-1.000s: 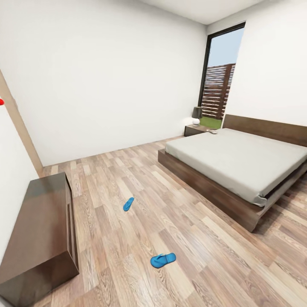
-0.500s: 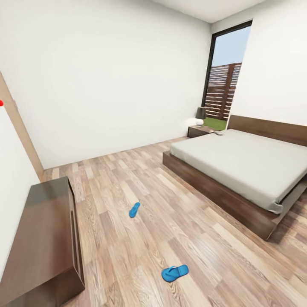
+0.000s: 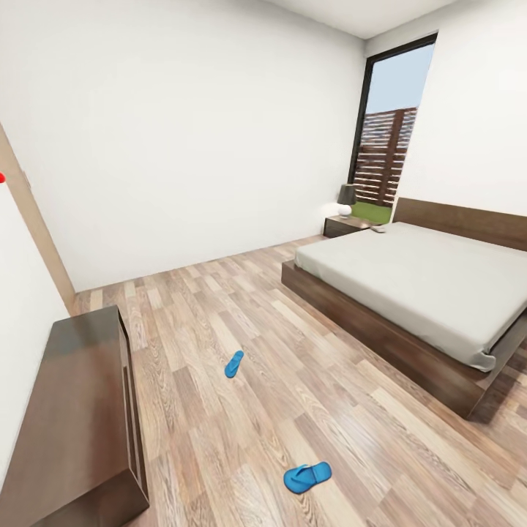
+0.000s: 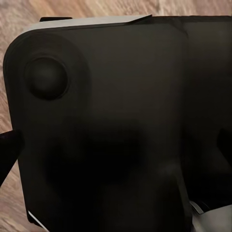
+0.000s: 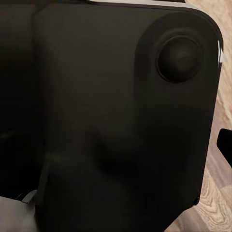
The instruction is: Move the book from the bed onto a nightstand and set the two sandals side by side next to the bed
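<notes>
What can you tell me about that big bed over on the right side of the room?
The bed is a large, low platform type standing on the wood-plank floor. A plain pale grey mattress lies flat on a dark brown, wood-looking base, with a matching low headboard against the white wall at its far end. No pillows or covers are visible. Something small and pale lies near its far corner, too tiny to identify. A dark nightstand holding a lamp sits beside that corner, below the tall window.
</notes>
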{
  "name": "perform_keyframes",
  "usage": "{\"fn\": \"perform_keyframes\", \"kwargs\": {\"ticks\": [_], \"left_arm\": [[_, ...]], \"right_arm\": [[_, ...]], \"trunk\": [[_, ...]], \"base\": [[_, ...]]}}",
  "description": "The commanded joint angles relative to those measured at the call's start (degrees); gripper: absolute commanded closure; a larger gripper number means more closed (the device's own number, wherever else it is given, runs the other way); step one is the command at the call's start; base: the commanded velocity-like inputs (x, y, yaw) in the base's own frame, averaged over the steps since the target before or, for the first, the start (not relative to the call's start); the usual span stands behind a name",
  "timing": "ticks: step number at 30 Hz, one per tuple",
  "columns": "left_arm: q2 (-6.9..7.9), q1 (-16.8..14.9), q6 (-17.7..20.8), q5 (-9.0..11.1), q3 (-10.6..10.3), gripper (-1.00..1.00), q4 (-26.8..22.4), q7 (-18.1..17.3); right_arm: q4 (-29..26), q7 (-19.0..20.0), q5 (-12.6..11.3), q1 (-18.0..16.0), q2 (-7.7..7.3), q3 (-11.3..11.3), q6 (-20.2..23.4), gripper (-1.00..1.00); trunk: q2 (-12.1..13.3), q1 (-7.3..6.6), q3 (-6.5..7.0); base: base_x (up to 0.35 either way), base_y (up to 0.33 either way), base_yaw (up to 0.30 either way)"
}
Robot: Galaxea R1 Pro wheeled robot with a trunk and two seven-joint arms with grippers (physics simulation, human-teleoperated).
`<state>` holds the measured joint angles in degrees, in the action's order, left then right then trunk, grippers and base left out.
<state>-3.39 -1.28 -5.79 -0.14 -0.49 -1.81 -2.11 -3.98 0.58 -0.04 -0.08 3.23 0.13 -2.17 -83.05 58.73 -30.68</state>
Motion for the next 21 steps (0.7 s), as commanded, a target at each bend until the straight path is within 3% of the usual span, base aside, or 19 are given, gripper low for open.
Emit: {"fn": "perform_keyframes", "kwargs": {"ticks": [1, 7, 21], "left_arm": [[-0.01, 0.0, -0.2, 0.0, 0.0, -1.0, 0.1, -0.1], [-0.36, -0.3, 0.1, -0.1, -1.0, -1.0, -0.9, 0.2], [-0.36, -0.3, 0.1, -0.1, -1.0, -1.0, -2.5, 0.2]], "right_arm": [[0.0, 0.1, 0.0, 0.0, 0.01, 0.0, -0.2, -1.0], [-0.3, 0.0, 0.3, 0.0, -0.57, 0.1, -0.3, -1.0], [-0.3, 0.0, 0.3, 0.0, -0.57, 0.1, -0.3, -1.0]], "trunk": [[0.0, 0.0, -0.05], [0.0, 0.0, -0.05], [0.0, 0.0, -0.05]], "base": [[0.019, 0.018, 0.0], [0.007, 0.006, 0.0], [0.0, 0.0, 0.0]]}}
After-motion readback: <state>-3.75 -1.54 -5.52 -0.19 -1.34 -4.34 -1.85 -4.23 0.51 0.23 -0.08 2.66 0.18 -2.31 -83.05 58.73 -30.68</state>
